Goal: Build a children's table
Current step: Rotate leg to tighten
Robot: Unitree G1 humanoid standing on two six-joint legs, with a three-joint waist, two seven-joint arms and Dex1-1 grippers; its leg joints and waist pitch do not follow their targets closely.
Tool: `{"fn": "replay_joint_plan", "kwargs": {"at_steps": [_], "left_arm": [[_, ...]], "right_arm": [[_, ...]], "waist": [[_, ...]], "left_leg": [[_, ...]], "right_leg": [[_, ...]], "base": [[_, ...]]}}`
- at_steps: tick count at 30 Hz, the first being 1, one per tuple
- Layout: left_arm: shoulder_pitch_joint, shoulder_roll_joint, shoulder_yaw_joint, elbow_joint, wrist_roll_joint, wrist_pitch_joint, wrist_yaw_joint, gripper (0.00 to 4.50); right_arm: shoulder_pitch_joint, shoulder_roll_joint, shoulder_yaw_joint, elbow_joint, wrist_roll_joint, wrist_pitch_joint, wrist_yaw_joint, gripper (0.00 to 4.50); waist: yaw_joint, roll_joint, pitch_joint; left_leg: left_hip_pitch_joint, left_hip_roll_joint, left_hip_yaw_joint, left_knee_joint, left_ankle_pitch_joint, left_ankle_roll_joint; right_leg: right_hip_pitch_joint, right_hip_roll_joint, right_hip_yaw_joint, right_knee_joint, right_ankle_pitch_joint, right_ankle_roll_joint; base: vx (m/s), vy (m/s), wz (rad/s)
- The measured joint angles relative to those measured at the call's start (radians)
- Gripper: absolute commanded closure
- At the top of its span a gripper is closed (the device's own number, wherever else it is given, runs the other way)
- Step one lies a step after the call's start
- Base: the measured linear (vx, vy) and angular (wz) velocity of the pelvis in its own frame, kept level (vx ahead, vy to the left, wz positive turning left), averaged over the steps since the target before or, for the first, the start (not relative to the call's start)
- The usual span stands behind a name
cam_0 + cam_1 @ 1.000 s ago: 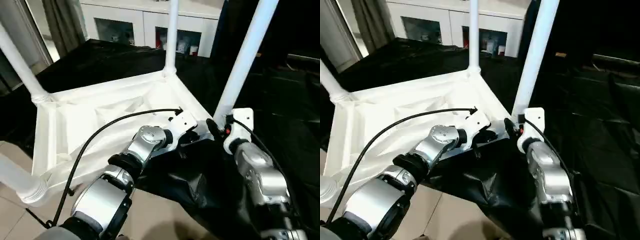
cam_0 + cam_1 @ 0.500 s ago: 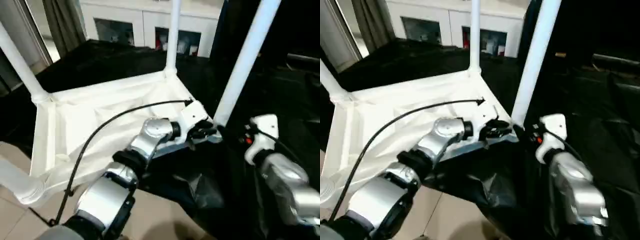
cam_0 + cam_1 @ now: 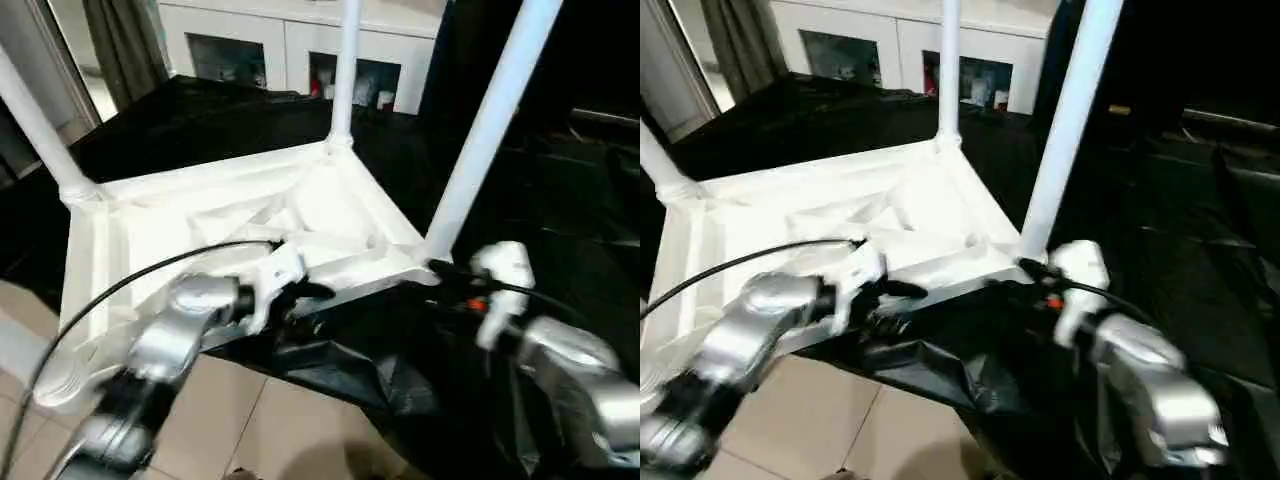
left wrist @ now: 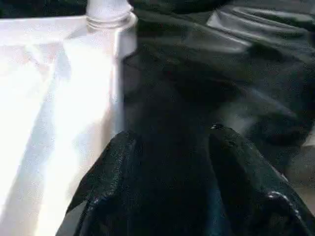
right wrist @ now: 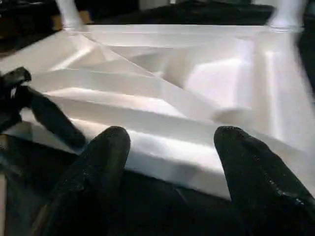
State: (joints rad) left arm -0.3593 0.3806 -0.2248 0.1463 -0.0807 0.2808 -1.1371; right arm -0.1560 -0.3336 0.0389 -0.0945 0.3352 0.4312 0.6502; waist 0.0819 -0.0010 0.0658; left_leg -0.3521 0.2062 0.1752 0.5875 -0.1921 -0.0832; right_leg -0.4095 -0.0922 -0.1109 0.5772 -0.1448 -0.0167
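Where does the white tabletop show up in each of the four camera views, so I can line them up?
Left eye view: the tabletop lies upside down at centre-left, with legs rising from its corners.
Right eye view: same tabletop, slightly further left.
Left wrist view: its rim runs beside the left tool.
Right wrist view: its ribbed underside lies just beyond the right tool.
Shared landmark: the black cloth bordering the rim.

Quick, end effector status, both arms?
Left end effector: open, holding nothing, over the black cloth.
Right end effector: open, holding nothing, facing the tabletop.
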Motion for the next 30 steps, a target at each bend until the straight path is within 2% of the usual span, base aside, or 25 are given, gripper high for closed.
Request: {"fn": "replay_joint_plan", "kwargs": {"at_steps": [3, 5, 7, 9, 12, 15, 19, 22, 26, 30], "left_arm": [[0.068, 0.066, 0.030, -0.127, -0.007, 0.090, 0.004, 1.69], [0.107, 0.097, 0.050, -0.190, -0.016, 0.145, 0.006, 1.41], [0.137, 0.131, 0.059, -0.243, -0.030, 0.196, 0.005, 1.33], [0.178, 0.166, 0.070, -0.301, -0.045, 0.249, 0.006, 1.09], [0.233, 0.218, 0.084, -0.379, -0.051, 0.326, 0.014, 0.85], [0.253, 0.244, 0.101, -0.410, -0.052, 0.362, 0.018, 0.64], [0.277, 0.262, 0.108, -0.457, -0.073, 0.410, 0.033, 0.32], [0.291, 0.270, 0.110, -0.477, -0.080, 0.429, 0.049, 0.02], [0.296, 0.277, 0.109, -0.484, -0.079, 0.442, 0.075, 0.00], [0.310, 0.283, 0.109, -0.484, -0.076, 0.448, 0.095, 0.00]], "right_arm": [[-0.094, 0.090, 0.047, 0.113, -0.040, -0.032, -0.036, 1.40], [-0.140, 0.137, 0.064, 0.183, -0.068, -0.058, -0.071, 1.40], [-0.176, 0.173, 0.068, 0.240, -0.078, -0.084, -0.107, 1.40], [-0.232, 0.218, 0.064, 0.320, -0.097, -0.113, -0.163, 1.40], [-0.343, 0.294, 0.014, 0.475, -0.112, -0.169, -0.302, 1.40], [-0.378, 0.306, -0.038, 0.546, -0.111, -0.202, -0.378, 1.40], [-0.425, 0.325, -0.081, 0.666, -0.106, -0.252, -0.467, 1.40], [-0.462, 0.322, -0.126, 0.740, -0.102, -0.294, -0.518, 1.40], [-0.505, 0.313, -0.153, 0.821, -0.103, -0.342, -0.561, 1.40], [-0.530, 0.272, -0.183, 0.890, -0.110, -0.382, -0.608, 1.40]], "waist": [[-0.023, -0.012, 0.007], [-0.028, -0.014, 0.009], [-0.030, -0.014, 0.010], [-0.035, -0.015, 0.011], [-0.048, -0.018, 0.012], [-0.040, -0.019, 0.013], [-0.045, -0.019, 0.013], [-0.038, -0.020, 0.013], [-0.031, -0.020, 0.013], [-0.017, -0.021, 0.014]], "left_leg": [[0.000, 0.000, -0.001, -0.003, 0.000, -0.001], [-0.002, -0.001, -0.001, -0.003, 0.001, -0.001], [-0.003, -0.001, -0.001, -0.003, 0.001, -0.002], [-0.005, -0.001, 0.000, -0.004, 0.001, -0.002], [-0.006, -0.001, 0.000, -0.007, 0.002, -0.004], [-0.005, -0.002, 0.001, -0.010, 0.002, -0.005], [-0.003, -0.003, 0.003, -0.011, 0.002, -0.005], [-0.001, -0.003, 0.004, -0.011, 0.003, -0.005], [-0.001, -0.003, 0.004, -0.011, 0.004, -0.006], [-0.001, -0.003, 0.006, -0.011, 0.004, -0.007]], "right_leg": [[-0.002, 0.000, 0.000, 0.000, 0.000, 0.000], [-0.003, 0.000, 0.000, 0.000, 0.000, 0.000], [-0.004, 0.000, 0.001, 0.000, 0.000, 0.000], [-0.007, 0.002, 0.003, 0.000, 0.000, 0.000], [-0.011, 0.004, 0.007, 0.001, 0.001, -0.004], [-0.010, 0.004, 0.008, 0.001, -0.001, -0.006], [-0.011, 0.004, 0.011, 0.002, -0.002, -0.006], [-0.009, 0.004, 0.012, 0.003, -0.002, -0.006], [-0.009, 0.004, 0.012, 0.004, -0.003, -0.004], [-0.008, 0.004, 0.015, 0.006, -0.004, -0.002]], "base": [[0.000, 0.000, 0.00], [0.000, 0.000, 0.00], [0.000, 0.000, 0.00], [0.000, 0.000, 0.00], [0.000, 0.000, 0.00], [0.000, 0.000, 0.00], [0.000, 0.000, 0.00], [0.000, 0.000, 0.00], [0.000, 0.000, 0.00], [0.000, 0.000, 0.00]]}}
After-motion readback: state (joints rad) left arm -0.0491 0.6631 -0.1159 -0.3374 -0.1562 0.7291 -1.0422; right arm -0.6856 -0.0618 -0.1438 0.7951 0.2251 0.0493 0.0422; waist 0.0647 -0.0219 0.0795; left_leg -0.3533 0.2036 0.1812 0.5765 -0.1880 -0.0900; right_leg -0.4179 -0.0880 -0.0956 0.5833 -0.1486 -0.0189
